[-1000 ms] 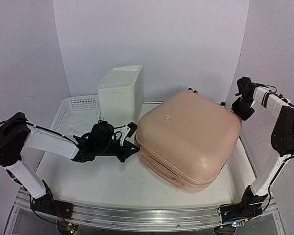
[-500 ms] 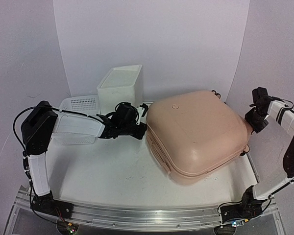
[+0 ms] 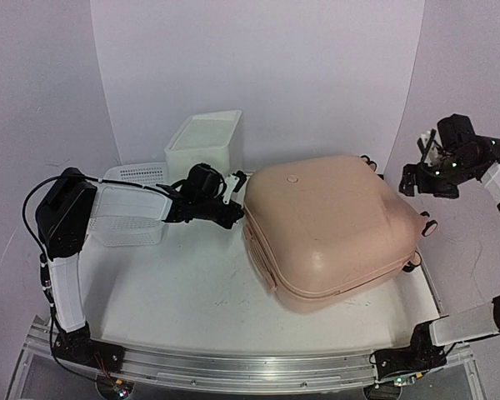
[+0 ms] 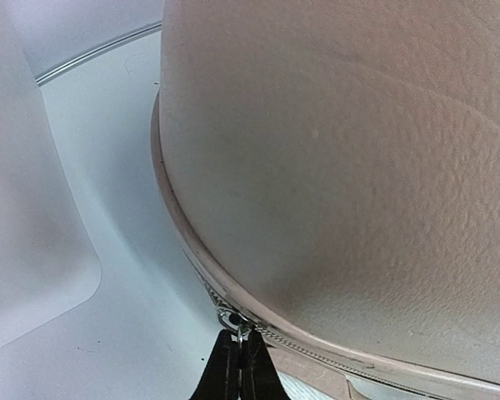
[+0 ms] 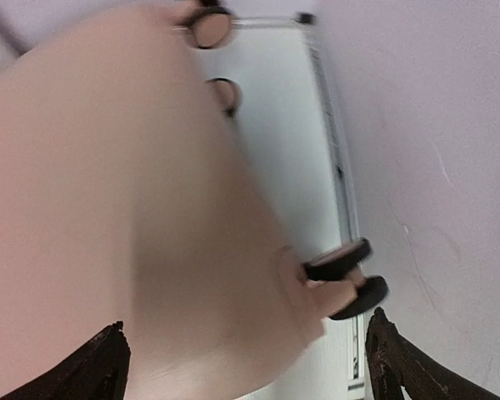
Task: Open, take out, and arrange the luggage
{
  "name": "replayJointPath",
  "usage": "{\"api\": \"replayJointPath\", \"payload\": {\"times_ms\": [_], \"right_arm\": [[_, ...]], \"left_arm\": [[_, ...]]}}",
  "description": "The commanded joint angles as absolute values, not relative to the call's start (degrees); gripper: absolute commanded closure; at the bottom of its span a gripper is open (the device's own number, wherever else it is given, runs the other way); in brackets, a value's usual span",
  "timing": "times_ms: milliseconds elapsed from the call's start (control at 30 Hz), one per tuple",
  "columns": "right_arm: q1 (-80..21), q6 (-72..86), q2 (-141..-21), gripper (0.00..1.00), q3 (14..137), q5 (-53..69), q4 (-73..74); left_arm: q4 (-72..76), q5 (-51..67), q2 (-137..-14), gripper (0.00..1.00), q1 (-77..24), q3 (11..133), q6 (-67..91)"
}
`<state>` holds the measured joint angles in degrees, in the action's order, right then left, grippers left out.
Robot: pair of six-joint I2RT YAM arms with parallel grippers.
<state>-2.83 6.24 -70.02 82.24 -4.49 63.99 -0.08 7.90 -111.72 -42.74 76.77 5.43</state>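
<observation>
Two hands at one closed pink suitcase

A white mesh basket (image 3: pixel 140 176) lies on the surface (image 3: pixel 183 292) at the left of the top view. Just to the right of it stands a white drawer box (image 3: pixel 204 148). Both are near the case's upper-left corner but apart from it.

The luggage (image 3: pixel 329 225) is a peach-pink hard shell with rounded corners. It lies flat and closed across the right-centre of the surface, its zipper seam running round the edge. Black-and-pink caster wheels (image 3: pixel 427 225) stick out at its right end, close to the surface's right edge.

The left arm (image 3: pixel 125 204) stretches low from the left, passing over the basket. The left hand (image 3: pixel 233 218) meets the suitcase at that upper-left corner. Its fingers (image 4: pixel 227 371) are pressed together and pinch the zipper pull (image 4: pixel 232 319) on the seam.

The right hand (image 3: pixel 420 163) hangs in the air at the far right of the frame, above the wheeled end and clear of the shell. Its fingers (image 5: pixel 100 367) are spread wide with nothing between them. The wrist view there is blurred.
</observation>
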Motion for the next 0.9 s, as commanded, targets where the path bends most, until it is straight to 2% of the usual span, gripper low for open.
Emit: {"api": "replayJointPath", "payload": {"times_ms": [0, 100, 267, 467, 600, 733, 867], "right_arm": [[-20.33, -16.04, -70.2, 0.02, 85.74, 0.61, 70.83], [-30.41, -26.08, -67.23, 0.02, 82.61, 3.76, 68.09], [-39.71, -43.79, -65.47, 0.02, 78.87, 11.51, 67.73], [-50.44, -53.79, -69.2, 0.02, 75.49, -2.6, 65.1], [-54.12, -53.79, -69.05, 0.02, 69.47, -4.97, 56.86], [-57.89, -54.93, -68.17, 0.02, 61.54, -14.46, 45.64], [-58.92, -49.03, -71.17, 0.02, 61.03, -21.41, 39.06]], "left_arm": [[5.05, 14.38, -108.1, 1.0, -43.68, 76.79, 3.52], [4.88, 15.73, -107.82, 1.0, -43.59, 76.44, 2.98], [4.51, 17.24, -107.14, 1.0, -43.34, 75.87, 1.62], [4.53, 19.27, -107.3, 1.0, -43.33, 75.35, 0.44], [4.53, 21.12, -107.1, 1.0, -43.32, 75.03, 0.09], [4.63, 22.9, -106.79, 1.0, -43.33, 74.5, -2.37], [4.6, 26.37, -106.72, 1.0, -43.46, 74.16, -3.91]]}}
